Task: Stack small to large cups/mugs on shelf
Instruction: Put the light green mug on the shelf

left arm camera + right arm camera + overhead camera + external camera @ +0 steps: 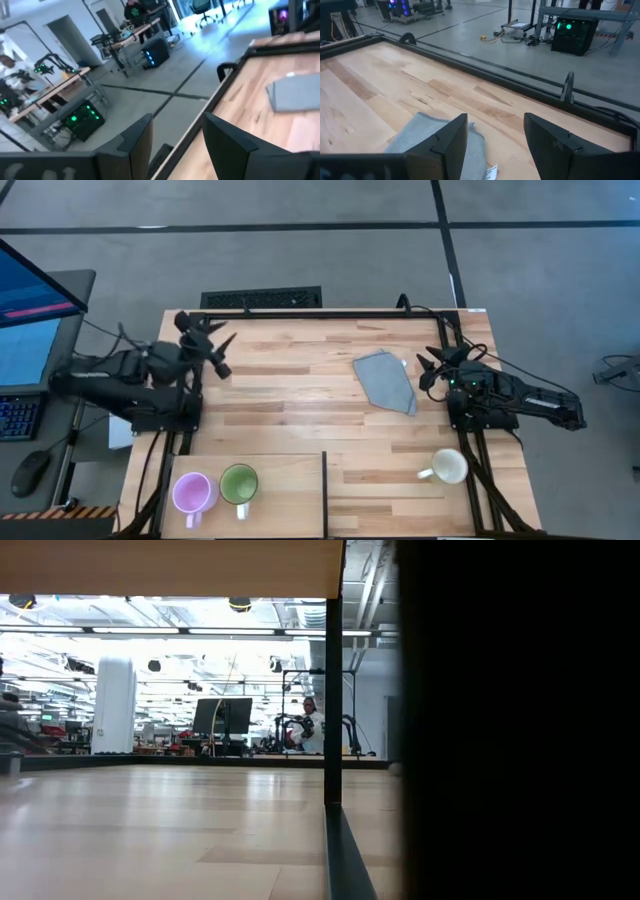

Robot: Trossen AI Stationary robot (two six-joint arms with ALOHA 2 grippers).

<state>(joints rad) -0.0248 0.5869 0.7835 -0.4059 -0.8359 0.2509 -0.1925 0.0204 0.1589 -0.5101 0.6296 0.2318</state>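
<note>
No stacking done yet.
Purple mug (192, 492) and green mug (239, 483) sat side by side on shelf (290, 490); white mug (447, 467) near-right on table. Left gripper (213, 345) and right gripper (432, 368) spread, empty.

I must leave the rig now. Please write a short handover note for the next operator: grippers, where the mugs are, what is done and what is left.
Left gripper: open, empty, still moving at the table's far left side.
Right gripper: open, empty, at the far right side, next to the grey cloth.
Purple mug and green mug: side by side on the shelf, near left, not nested.
White mug: on the plank table, near right, off the shelf.
Done: two mugs are on the shelf.
Left: bring the white mug to the shelf and stack the three by size.
</note>
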